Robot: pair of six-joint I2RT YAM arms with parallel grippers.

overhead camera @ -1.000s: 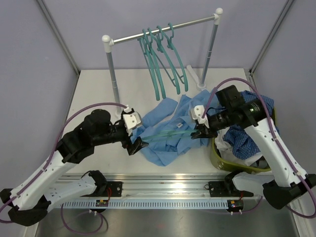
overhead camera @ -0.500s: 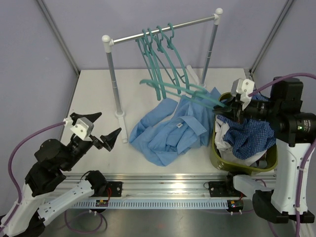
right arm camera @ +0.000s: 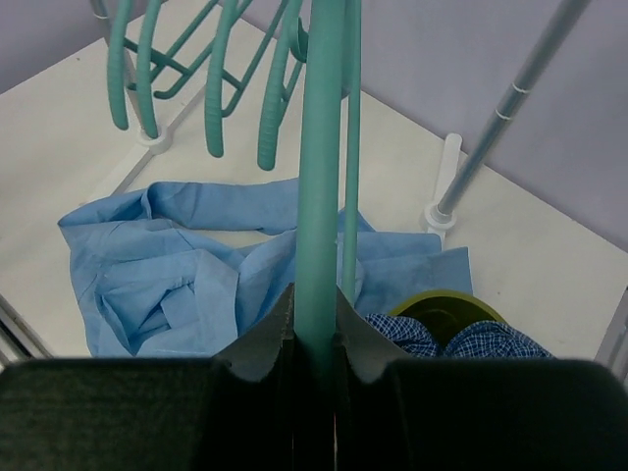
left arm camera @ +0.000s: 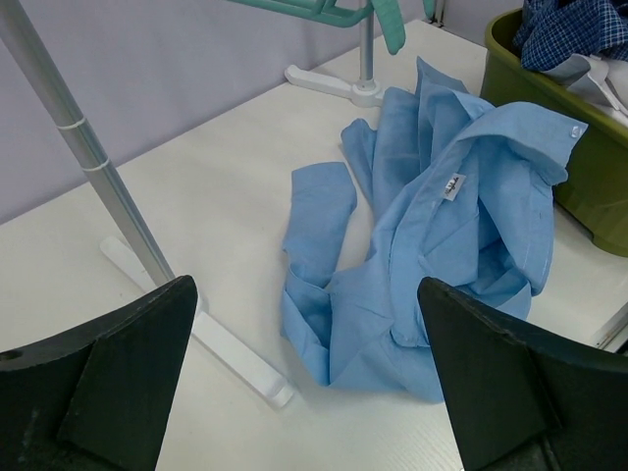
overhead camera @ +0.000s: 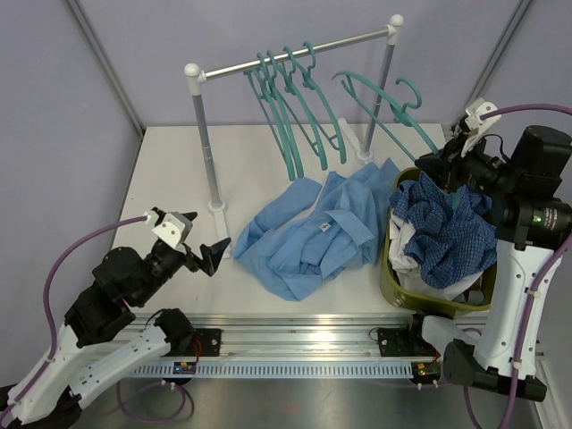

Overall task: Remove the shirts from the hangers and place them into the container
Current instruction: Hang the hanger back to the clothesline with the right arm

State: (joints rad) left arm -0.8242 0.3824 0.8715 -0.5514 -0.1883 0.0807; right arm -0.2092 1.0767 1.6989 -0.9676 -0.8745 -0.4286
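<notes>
Jaws wide open and empty on the left gripper [overhead camera: 202, 239], well left of the basket [overhead camera: 390, 261]; right gripper [overhead camera: 444, 164] is clamped on 1 teal hanger [overhead camera: 384, 112], up by that basket's far side.

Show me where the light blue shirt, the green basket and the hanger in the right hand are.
light blue shirt [overhead camera: 313, 234], top external view, middle of the crumpled cloth
green basket [left arm camera: 599, 186], left wrist view, outer side wall
held hanger [right arm camera: 319, 147], right wrist view, thick bar in the centre
</notes>
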